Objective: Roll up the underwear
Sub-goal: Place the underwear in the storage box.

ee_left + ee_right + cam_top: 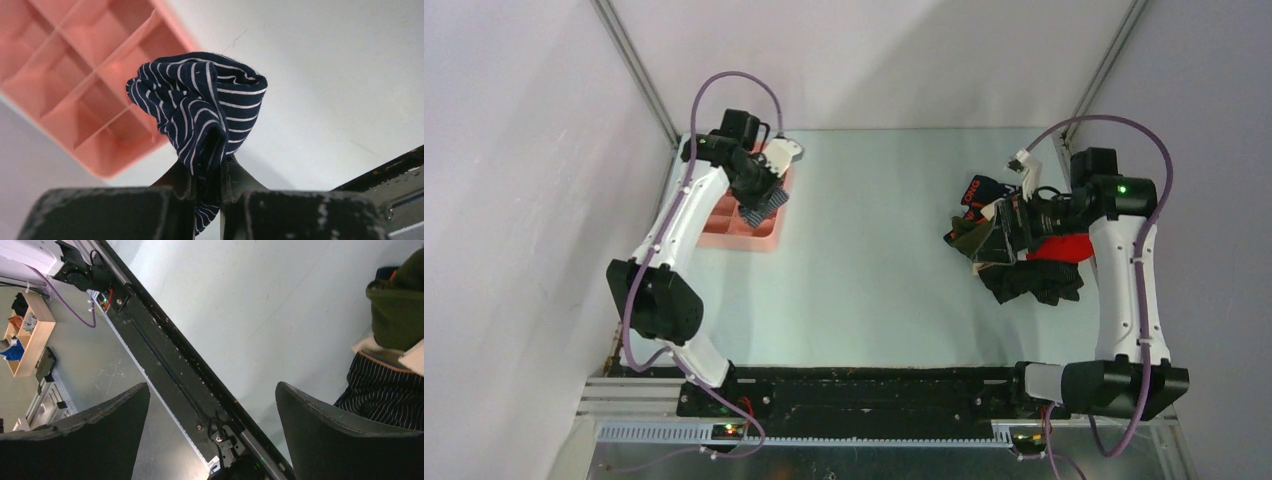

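A rolled piece of underwear [200,105], navy with thin white stripes, is pinched between the fingers of my left gripper [207,170], which is shut on it. In the top view this roll [762,207] hangs just over the right edge of the pink compartmented tray [736,228]. At the right of the table lies a loose pile of underwear [1024,262]: black-orange, olive, red and black pieces. My right gripper [996,236] hovers at the pile's left side, jaws wide open and holding nothing [212,390]. Beside its right finger lie an olive piece [400,310] and a dark pinstriped one [385,397].
The tray's open compartments [75,75] show nothing inside in the left wrist view. A black rail [864,395] runs along the near table edge between the arm bases. Grey walls close in on both sides. A wooden box [27,335] sits off the table.
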Motion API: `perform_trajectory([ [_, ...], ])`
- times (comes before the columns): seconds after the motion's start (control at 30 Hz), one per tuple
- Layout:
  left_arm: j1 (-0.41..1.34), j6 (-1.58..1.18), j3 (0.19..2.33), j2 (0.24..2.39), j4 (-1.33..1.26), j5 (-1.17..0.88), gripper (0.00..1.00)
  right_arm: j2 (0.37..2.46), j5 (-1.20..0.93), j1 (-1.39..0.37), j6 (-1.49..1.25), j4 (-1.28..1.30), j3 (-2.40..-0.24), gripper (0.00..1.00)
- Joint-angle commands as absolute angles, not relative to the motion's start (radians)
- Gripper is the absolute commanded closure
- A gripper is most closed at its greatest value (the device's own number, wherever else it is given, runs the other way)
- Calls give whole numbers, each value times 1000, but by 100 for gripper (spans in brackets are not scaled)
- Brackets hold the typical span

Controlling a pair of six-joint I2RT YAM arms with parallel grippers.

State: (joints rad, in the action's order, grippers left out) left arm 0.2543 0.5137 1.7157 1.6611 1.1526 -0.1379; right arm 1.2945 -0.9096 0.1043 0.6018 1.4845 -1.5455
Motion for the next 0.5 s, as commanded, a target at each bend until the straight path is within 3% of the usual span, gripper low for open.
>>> perform_trajectory([
  [0.0, 189, 572, 1730, 1685, 1221, -71, 100, 1254, -825, 109, 567, 1485, -1508, 1],
  [0.17, 163, 985, 1660, 1681, 1151, -34, 100, 1243, -806, 128, 577, 1492, -1484, 1],
  [0.47, 99, 1425, 1810, 1907, 1340, -19, 100, 1222, -804, 158, 585, 1502, -1439, 1],
])
